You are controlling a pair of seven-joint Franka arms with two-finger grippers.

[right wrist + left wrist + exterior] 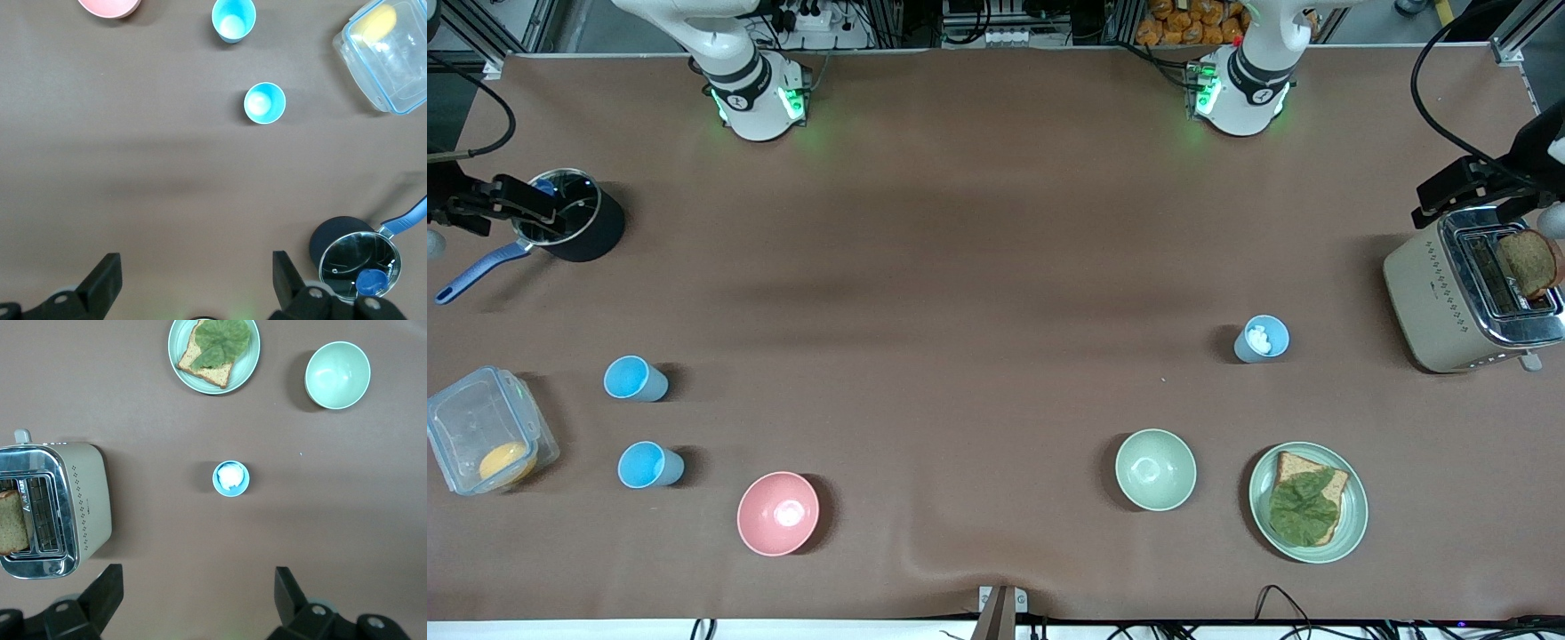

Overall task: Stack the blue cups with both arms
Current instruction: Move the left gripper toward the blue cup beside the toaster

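Left gripper (193, 600): we see it over bare table near the toaster (1472, 298), at the left arm's end; fingers spread wide, holding nothing.
Right gripper (193, 280): we see it over bare table near the black saucepan (574, 222), at the right arm's end; fingers spread wide, gripping nothing.
Blue cups at the right arm's end: we count two, both upright and unstacked, apart from each other; one (634, 379) lies farther from the front camera, the other (649, 465) nearer to it, beside the pink bowl (778, 513).
Third blue cup (1262, 339): we find it upright toward the left arm's end, with something white inside, well apart from the other two.
Clear container (485, 442): beside the two cups, with a yellow item inside.
Pale green bowl (1155, 469): nearer the front camera than the third cup, just beside the plate (1352, 516).
Plate contents: a slice of bread topped with a green leaf (1303, 507).
Toaster contents: we see one brown bread slice (1528, 263) standing in a slot.
Table (978, 267): covered in brown.
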